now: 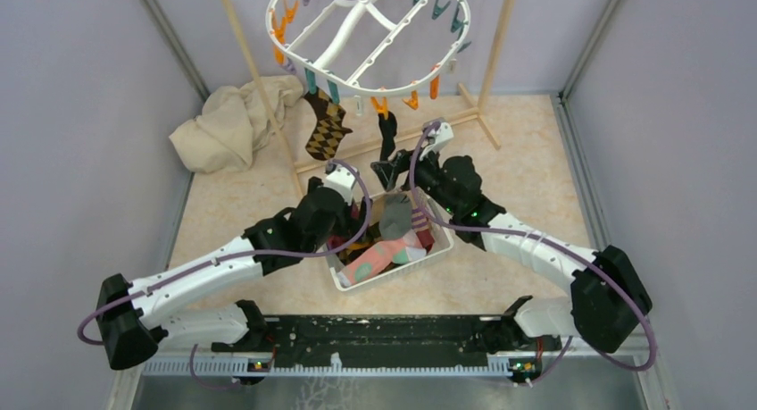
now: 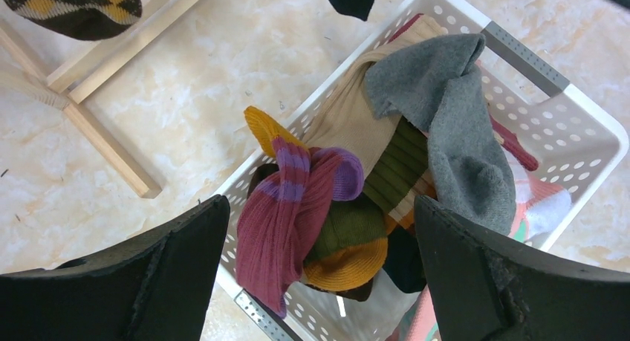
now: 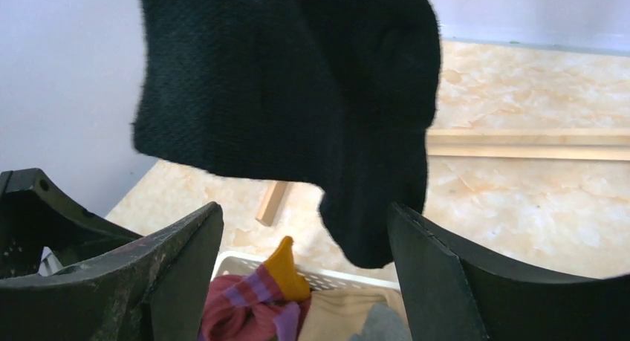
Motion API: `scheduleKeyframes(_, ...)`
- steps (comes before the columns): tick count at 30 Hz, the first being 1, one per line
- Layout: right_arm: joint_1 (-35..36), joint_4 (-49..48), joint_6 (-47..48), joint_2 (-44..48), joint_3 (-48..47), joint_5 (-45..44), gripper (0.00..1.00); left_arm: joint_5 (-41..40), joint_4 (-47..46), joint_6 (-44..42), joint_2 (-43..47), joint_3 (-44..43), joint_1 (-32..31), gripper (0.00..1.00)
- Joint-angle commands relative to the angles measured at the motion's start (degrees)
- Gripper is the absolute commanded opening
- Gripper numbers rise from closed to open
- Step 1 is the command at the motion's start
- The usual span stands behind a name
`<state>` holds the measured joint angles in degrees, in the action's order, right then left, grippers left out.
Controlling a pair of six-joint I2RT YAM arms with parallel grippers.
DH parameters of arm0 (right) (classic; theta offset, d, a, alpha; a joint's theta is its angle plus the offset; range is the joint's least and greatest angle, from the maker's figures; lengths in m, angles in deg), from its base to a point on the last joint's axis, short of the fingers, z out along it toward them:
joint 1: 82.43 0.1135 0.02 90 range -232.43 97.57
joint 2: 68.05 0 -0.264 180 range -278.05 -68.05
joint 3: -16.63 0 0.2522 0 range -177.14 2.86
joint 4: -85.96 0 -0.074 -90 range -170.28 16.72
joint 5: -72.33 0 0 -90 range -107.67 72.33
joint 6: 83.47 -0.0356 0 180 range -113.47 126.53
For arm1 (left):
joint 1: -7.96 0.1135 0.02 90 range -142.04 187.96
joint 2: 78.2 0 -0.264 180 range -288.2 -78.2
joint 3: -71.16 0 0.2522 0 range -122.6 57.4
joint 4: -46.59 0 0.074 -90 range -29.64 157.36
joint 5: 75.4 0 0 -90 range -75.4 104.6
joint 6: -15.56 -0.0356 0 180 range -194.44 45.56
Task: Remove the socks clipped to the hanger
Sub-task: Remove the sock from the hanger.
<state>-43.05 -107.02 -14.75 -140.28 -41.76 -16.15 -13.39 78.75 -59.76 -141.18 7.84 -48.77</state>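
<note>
Currently, left jaws are released above the basket (image 2: 588, 125); right jaws are spread just short of the hanging black sock (image 3: 297, 96)

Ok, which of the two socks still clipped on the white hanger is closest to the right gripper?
The plain black sock, dangling just in front of the open right gripper. The brown-yellow argyle sock hangs farther to the left.

The white oval hanger (image 1: 346, 30) hangs tilted, with orange and teal pegs on its rim. Two socks are clipped to it: a brown-yellow argyle sock (image 1: 326, 129) and a black sock (image 1: 387, 135). The other socks (image 1: 388, 245) lie heaped in the white basket (image 2: 587, 129).
</note>
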Motion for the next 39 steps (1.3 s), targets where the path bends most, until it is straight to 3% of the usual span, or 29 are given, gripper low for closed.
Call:
scheduleKeyframes(1,3.2,-7.6,-0.9,-1.8,-1.7,-6.2,0.81,-0.7,-1.1,-0.1,1.6,0.0,0.4,0.99)
scheduleKeyframes(5,4.6,-9.9,-3.5,-4.9,-1.9,-13.6,0.79,-0.6,-1.3,0.7,3.0,-0.3,0.4,0.99)
scheduleKeyframes(13,4.8,-13.5,-6.6,-11.2,-5.9,-19.5,0.63,1.2,-0.5,1.4,4.4,-1.1,0.6,0.99)
scheduleKeyframes(17,4.8,-14.9,-6.7,-13.5,-8.2,-17.3,0.48,1.4,-0.1,1.7,4.9,-0.7,0.7,0.99)
scheduleKeyframes(20,4.6,-16.6,-7.2,-13.7,-8.0,-15.3,0.30,1.5,0.2,1.9,5.1,-0.4,0.7,0.99)
scheduleKeyframes(25,3.8,-17.9,-7.7,-11.5,-6.7,-10.1,0.15,2.2,-0.6,2.0,5.5,0.5,0.7,0.99)
scheduleKeyframes(33,-1.6,-17.4,-17.3,-5.4,-3.8,6.1,0.07,9.4,-9.7,-2.7,6.5,4.8,4.2,0.99)
scheduleKeyframes(39,-3.8,-15.4,-21.2,-2.9,-3.5,13.6,0.07,26.8,-21.4,-3.1,6.8,8.9,14.8,0.99)
